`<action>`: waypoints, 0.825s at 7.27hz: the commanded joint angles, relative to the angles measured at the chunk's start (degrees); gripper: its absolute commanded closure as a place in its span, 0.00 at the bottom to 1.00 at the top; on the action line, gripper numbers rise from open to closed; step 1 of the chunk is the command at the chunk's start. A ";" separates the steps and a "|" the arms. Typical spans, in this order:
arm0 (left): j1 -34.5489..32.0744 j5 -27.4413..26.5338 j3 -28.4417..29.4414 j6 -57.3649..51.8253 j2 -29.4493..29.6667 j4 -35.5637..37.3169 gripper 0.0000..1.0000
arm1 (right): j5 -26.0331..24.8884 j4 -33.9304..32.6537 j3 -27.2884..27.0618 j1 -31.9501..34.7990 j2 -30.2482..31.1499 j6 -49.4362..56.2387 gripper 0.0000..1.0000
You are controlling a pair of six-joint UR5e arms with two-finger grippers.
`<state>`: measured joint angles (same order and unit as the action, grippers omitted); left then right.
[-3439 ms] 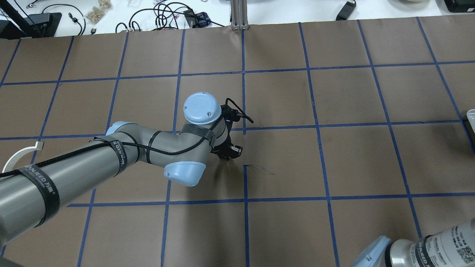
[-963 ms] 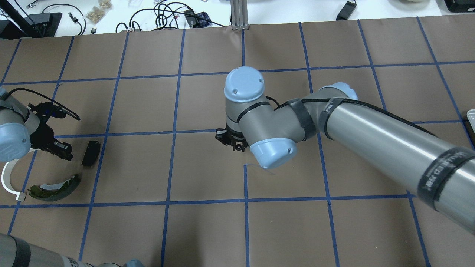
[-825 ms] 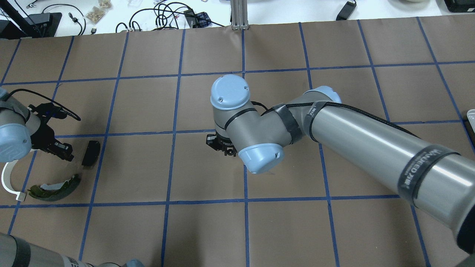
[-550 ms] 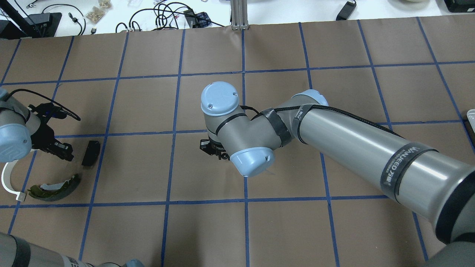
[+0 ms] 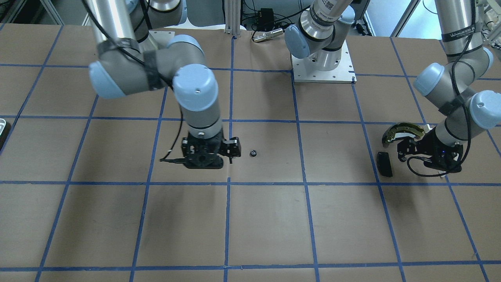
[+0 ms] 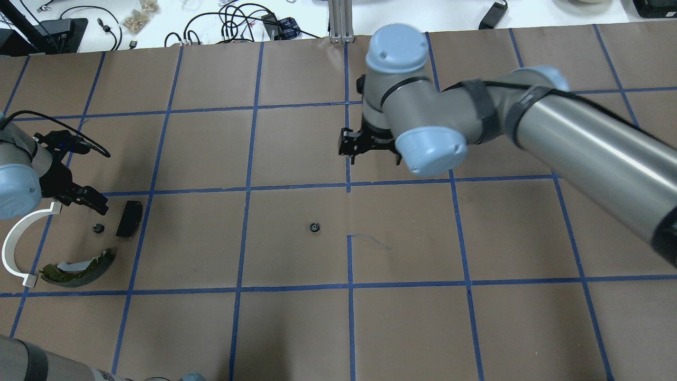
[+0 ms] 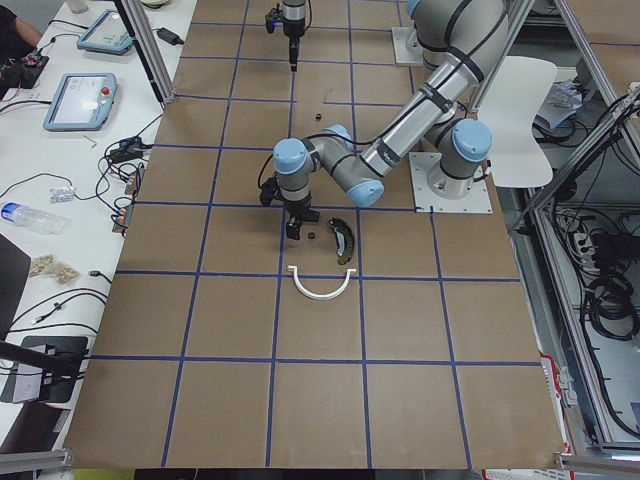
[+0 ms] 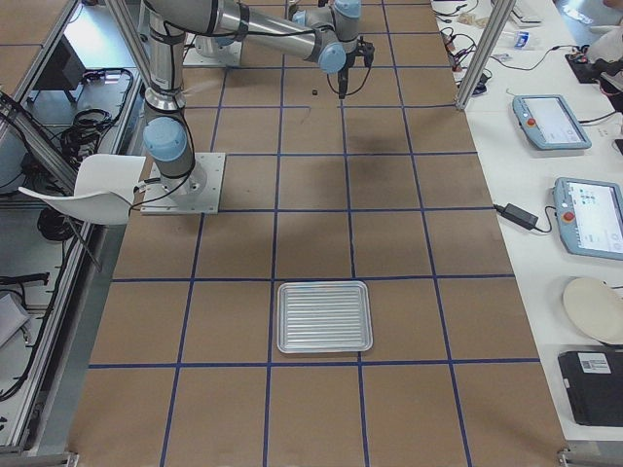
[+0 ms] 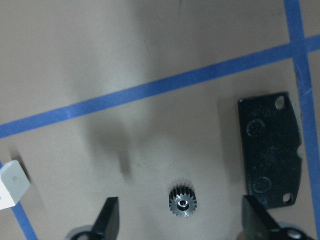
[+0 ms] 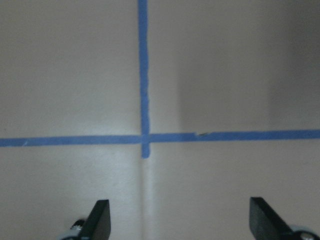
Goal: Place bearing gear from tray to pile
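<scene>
A small black bearing gear point(image 6: 97, 228) lies on the brown paper in the pile, beside the black pad point(image 6: 129, 218), the olive brake shoe point(image 6: 79, 264) and the white curved strip point(image 6: 13, 243). My left gripper point(image 6: 90, 203) is open just above this gear point(image 9: 182, 201), which shows between its fingertips point(image 9: 107, 220) without touching them. A second gear point(image 6: 314, 227) lies alone at the table's middle. My right gripper point(image 6: 370, 148) is open and empty, raised beyond it. The pale ridged tray point(image 8: 324, 316) shows whole only in the exterior right view, with nothing visible in it.
Blue tape lines grid the brown paper. Cables and small items lie on the white bench past the far edge point(image 6: 238, 24). The arms' white base plate point(image 5: 323, 66) sits at the robot's side. The black pad point(image 9: 270, 150) lies right of the left fingers.
The right arm rose from the table's middle toward the far side, leaving a gear there. The left gripper drew slightly back, and a gear now shows by the black pad.
</scene>
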<state>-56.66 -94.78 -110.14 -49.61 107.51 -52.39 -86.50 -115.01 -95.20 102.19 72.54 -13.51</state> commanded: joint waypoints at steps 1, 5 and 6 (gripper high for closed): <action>-7.98 -0.84 5.61 6.67 -2.12 -5.85 0.00 | -1.21 16.93 9.89 -11.89 5.58 10.23 0.00; -25.89 0.12 7.31 33.28 -2.66 -8.87 0.00 | -4.22 31.69 16.84 -11.40 10.84 11.91 0.01; -32.57 0.38 7.13 40.92 -2.31 -8.87 0.00 | -3.51 28.20 12.98 -11.40 12.87 12.10 0.00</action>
<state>-81.03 -94.69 -102.89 -18.65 104.86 -61.20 -90.92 -84.80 -78.45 90.81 82.71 -2.29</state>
